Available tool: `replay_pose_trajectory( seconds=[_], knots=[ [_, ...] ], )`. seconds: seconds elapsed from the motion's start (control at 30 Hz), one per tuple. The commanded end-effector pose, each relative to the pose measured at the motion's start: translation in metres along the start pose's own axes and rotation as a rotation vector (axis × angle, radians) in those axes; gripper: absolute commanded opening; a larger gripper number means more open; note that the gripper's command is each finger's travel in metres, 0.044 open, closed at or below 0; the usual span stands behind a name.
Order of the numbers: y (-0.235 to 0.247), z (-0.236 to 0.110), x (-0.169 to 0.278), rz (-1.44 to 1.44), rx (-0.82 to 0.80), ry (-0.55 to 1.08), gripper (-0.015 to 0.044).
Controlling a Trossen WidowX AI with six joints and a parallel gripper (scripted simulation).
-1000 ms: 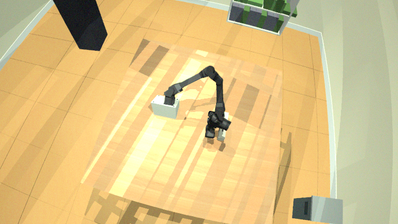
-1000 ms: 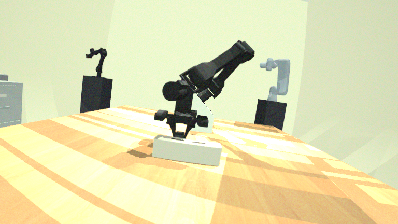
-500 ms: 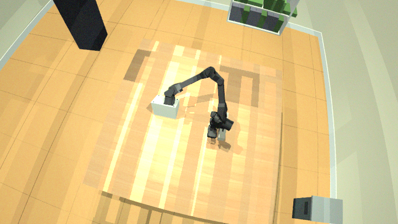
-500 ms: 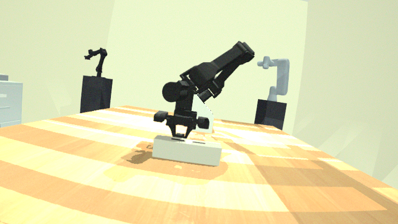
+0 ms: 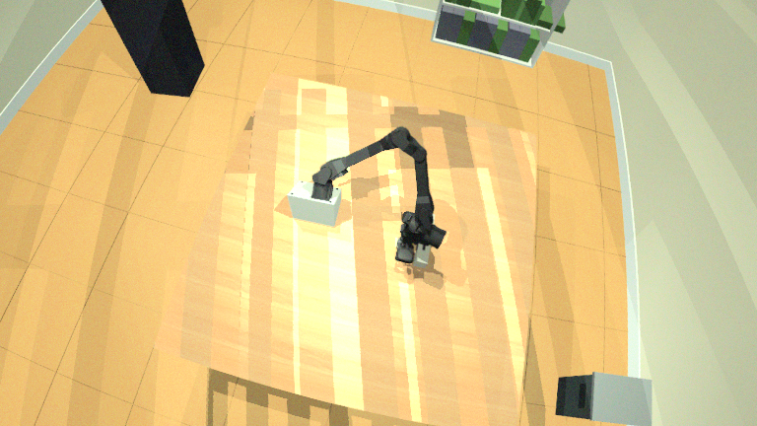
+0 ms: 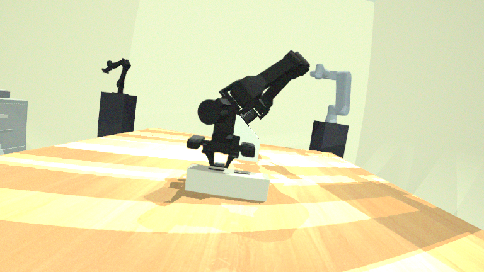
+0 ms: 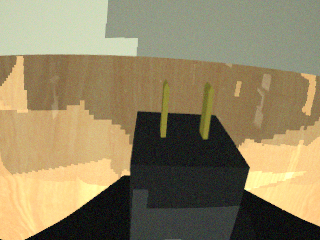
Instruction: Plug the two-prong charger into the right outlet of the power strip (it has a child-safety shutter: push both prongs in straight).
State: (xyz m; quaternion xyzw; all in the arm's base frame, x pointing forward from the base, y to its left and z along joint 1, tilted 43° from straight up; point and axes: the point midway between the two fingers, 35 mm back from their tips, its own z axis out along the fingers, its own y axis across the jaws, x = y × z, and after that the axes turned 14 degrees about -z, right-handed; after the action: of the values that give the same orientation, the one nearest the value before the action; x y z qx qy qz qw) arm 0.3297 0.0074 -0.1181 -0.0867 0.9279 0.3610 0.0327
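Item 1, gripper [image 6: 218, 162]: I read it as clamped on the charger [image 7: 183, 187], fingers pointing down over the power strip [image 6: 228, 183]

Item 2, charger: dark block with two yellow prongs [image 7: 186, 111]. Only the wrist view shows it plainly; there the prongs point toward 12 o'clock, bare and not in any slot, with wood grain behind them and the strip's pale face filling the frame above. In the exterior view the charger is too small between the fingers to make out

Item 3, power strip: pale long box lying flat on the table [image 6: 106, 233]. The exterior view alone shows the dark slots on its upper face, one pair directly under the fingertips, another toward 3 o'clock of them. The top view hides most of the strip beneath the wrist, leaving a pale corner [image 5: 422, 255] at 5 o'clock of the gripper

Item 4, room: from above, the strip sits well in from every table edge, the arm's white base [image 5: 315, 204] toward 10 o'clock of it
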Motion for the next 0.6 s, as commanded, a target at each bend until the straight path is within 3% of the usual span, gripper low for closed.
replay_pose_trajectory(
  seconds=[0.0,0.57],
  knots=[
    [0.0011,-0.0001,-0.0003,0.006,-0.005,-0.001,0.0000],
    [0.0007,-0.0006,-0.0042,0.006,-0.005,-0.001,0.0000]
  ],
)
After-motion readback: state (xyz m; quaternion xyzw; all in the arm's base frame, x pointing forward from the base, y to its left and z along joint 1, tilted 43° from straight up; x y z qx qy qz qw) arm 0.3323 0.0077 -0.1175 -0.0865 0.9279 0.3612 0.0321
